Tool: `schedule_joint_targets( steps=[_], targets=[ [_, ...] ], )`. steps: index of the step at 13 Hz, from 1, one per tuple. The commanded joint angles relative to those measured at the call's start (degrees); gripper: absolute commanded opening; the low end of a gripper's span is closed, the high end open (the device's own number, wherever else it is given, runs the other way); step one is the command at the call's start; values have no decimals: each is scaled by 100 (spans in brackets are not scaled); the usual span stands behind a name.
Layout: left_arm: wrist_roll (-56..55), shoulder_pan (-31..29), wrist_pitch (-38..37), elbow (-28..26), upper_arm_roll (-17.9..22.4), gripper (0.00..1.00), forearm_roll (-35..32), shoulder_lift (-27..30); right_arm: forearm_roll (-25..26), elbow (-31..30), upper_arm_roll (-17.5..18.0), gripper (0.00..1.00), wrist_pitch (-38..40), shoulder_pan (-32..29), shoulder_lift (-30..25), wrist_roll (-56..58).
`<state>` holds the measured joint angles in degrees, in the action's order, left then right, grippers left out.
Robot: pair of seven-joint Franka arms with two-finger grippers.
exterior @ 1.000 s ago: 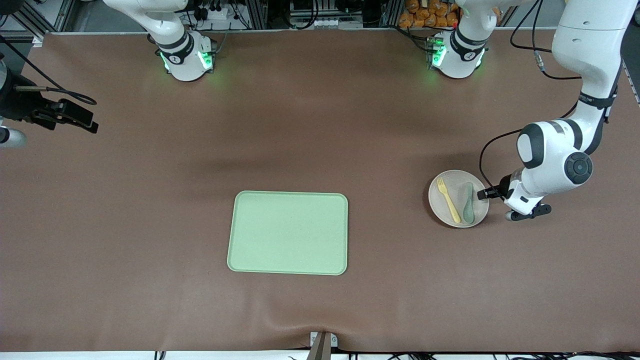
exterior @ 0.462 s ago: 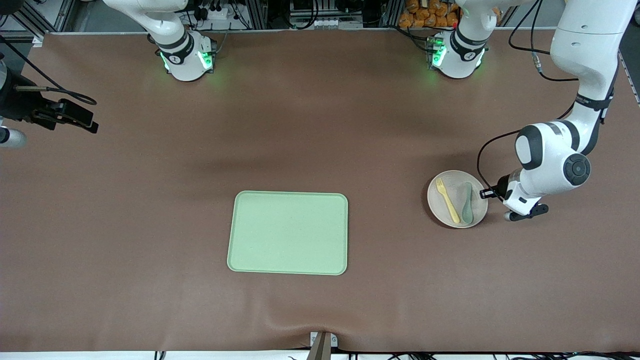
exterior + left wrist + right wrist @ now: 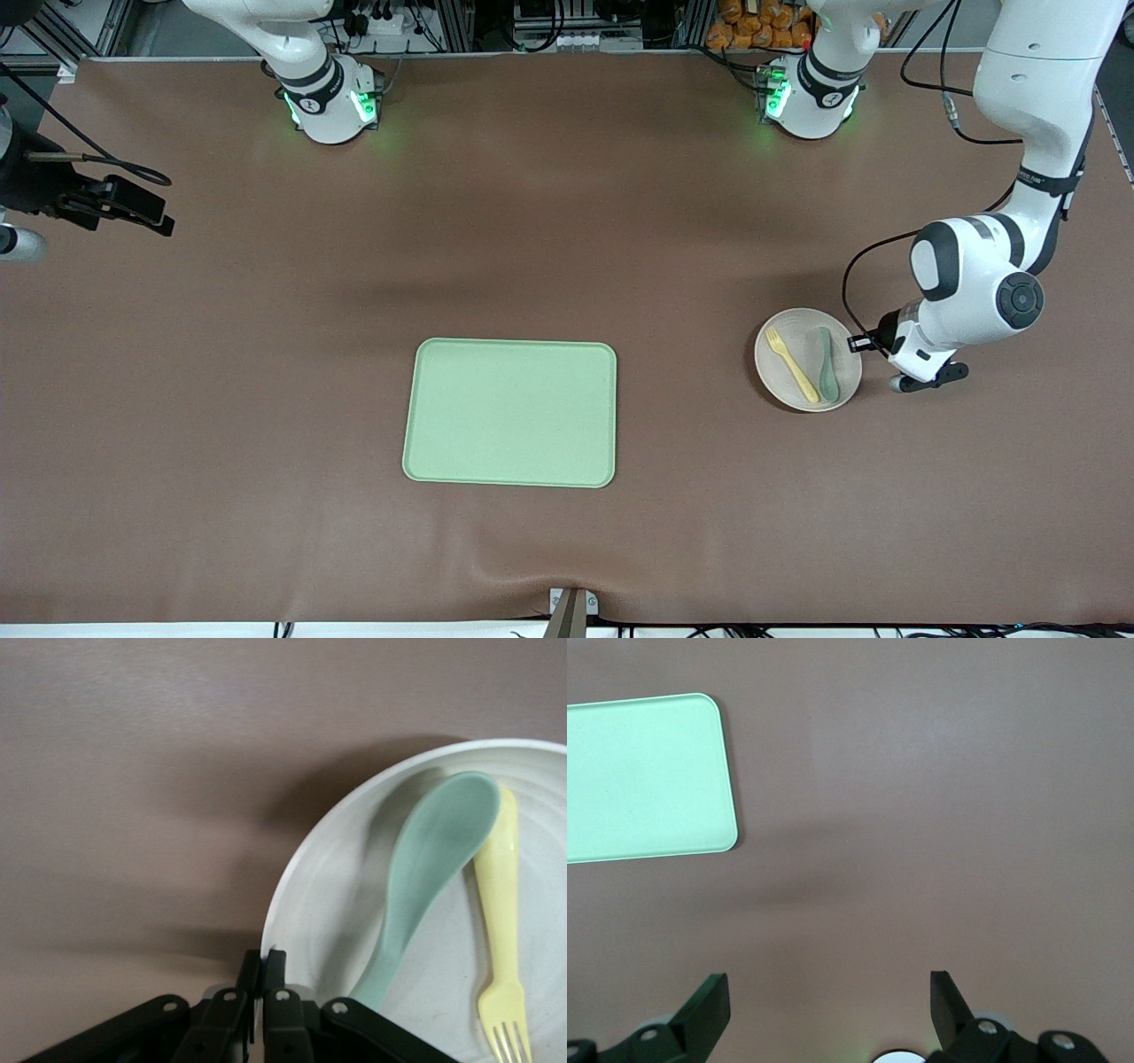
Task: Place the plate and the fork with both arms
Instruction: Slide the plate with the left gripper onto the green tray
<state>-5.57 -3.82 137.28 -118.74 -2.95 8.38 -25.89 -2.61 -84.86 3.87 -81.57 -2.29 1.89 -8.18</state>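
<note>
The round off-white plate (image 3: 780, 381) is near the left arm's end of the table. The pale yellow fork (image 3: 791, 363) and a grey-green spoon (image 3: 827, 363) lie in it side by side. My left gripper (image 3: 858, 344) is shut on the plate's rim at the side toward the left arm's end. In the left wrist view the left gripper (image 3: 262, 958) pinches the plate (image 3: 328, 895) at its edge, with the spoon (image 3: 425, 877) and fork (image 3: 500, 904) in the plate. My right gripper (image 3: 828, 988) is open and empty, high over bare table, and waits.
A rectangular light green tray (image 3: 511, 413) lies empty in the middle of the table, nearer the front camera; its corner shows in the right wrist view (image 3: 647, 780). Brown table mat lies between tray and plate.
The left gripper and the plate with fork and spoon have shifted slightly toward the tray. The right arm has not moved.
</note>
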Motion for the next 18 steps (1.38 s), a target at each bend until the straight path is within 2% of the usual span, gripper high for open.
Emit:
schedule_joint_targets(
  steps=[1,3,4,7,10,15,18],
  targets=[
    [91,-31,19,140,-231,0,111,22,-55,57,0,100,62,-8,-22,-8],
    [126,-40,1,281,-546,0,111,136,-55,48,0,100,71,-8,-22,-8],
    [118,12,-16,508,-835,0,111,120,-55,48,0,100,62,-17,-22,-8],
    [-110,362,-384,1649,-1286,0,119,-310,-55,48,0,100,71,-8,-22,-8],
    [-690,1171,-702,2398,-1287,0,102,-670,-55,48,0,100,62,-8,-22,-8],
    [-1962,2112,-860,3979,-1287,0,119,-1962,-55,48,0,100,71,-8,-22,-8],
    [-2369,2420,-852,4429,-1295,0,294,-2288,-55,48,0,100,71,-8,-22,-8]
  ],
)
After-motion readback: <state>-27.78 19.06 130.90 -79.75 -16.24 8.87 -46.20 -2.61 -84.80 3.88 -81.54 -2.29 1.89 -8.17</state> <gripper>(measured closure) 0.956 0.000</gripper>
